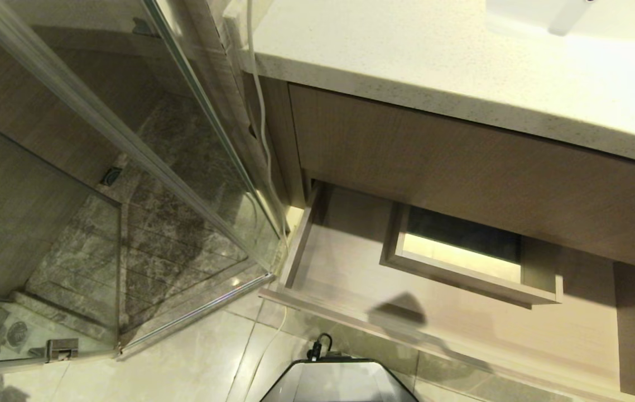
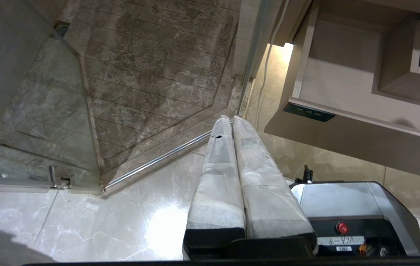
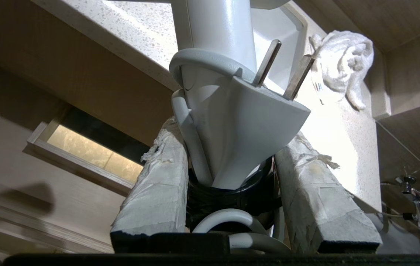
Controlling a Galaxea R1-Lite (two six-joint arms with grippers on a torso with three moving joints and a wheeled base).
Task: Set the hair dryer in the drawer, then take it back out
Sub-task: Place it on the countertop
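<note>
Right wrist view is showing the right gripper (image 3: 232, 177) clamping the hair dryer (image 3: 224, 92), its 2 taped fingers (image 3: 154, 192) pressing in from either side around the bundled cord and plug (image 3: 265, 99), whose 2 metal prongs are pointing up and away from the camera. The dryer's long axis is running straight out from the fingers, toward the speckled countertop (image 3: 136, 33) above.

The drawer (image 1: 351, 279) is standing pulled open below the counter in the head view, and the visible part of its U-shaped floor around the boxed cutout (image 1: 462, 262) is holding nothing. From the wrist camera the drawer is lying below and to one side of the dryer, so the dryer is not inside it now. Whether this is the carry in or the carry out, I cannot judge from these pictures; either way the right arm is the one working.

The left gripper (image 2: 230, 122) is hanging parked beside the robot's base (image 2: 343, 199), its 2 padded fingers pressed together on nothing, pointing toward the tiled floor (image 2: 84, 221) near the glass shower door (image 1: 72, 167). A crumpled white towel (image 3: 343, 62) is lying on the counter.
</note>
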